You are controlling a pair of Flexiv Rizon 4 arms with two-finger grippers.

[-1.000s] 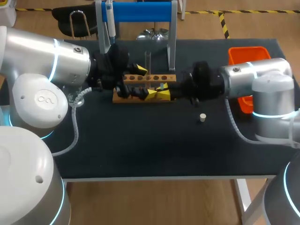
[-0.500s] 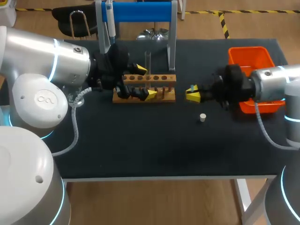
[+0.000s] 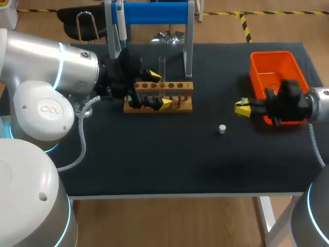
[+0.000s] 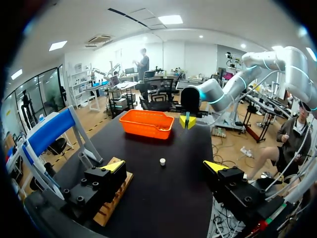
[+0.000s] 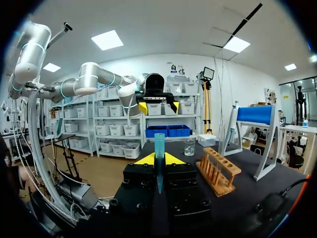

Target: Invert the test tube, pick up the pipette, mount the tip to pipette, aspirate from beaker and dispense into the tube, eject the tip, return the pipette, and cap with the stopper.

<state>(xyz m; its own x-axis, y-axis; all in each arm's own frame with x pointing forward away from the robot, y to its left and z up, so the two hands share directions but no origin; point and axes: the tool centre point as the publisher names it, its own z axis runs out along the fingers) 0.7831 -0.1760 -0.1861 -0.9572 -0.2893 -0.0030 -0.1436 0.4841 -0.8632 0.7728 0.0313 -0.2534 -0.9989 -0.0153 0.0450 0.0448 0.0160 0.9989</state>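
The wooden tube rack (image 3: 169, 98) stands at the table's back middle, with a clear test tube (image 3: 162, 66) upright in it. My left gripper (image 3: 160, 90) is open at the rack's left part, one yellow tip behind the rack and one in front. In the left wrist view the left gripper (image 4: 165, 166) shows wide open, with the rack (image 4: 113, 199) by one finger. My right gripper (image 3: 242, 107) hovers beside the orange bin (image 3: 272, 64), shut on a blue pipette tip (image 5: 159, 148). The pipette (image 3: 120, 23) hangs on the blue stand (image 3: 154, 13). A small white stopper (image 3: 222, 129) lies on the mat.
A small glass beaker (image 5: 189, 147) stands on the table beyond the rack (image 5: 218, 171), seen from the right wrist. The orange bin (image 4: 147, 123) lies far ahead of the left gripper, with the stopper (image 4: 162, 161) in between. Open black mat fills the table's front half.
My right arm has drawn back from the rack to the right, to the orange bin, carrying the blue tip. The left arm has stayed put.
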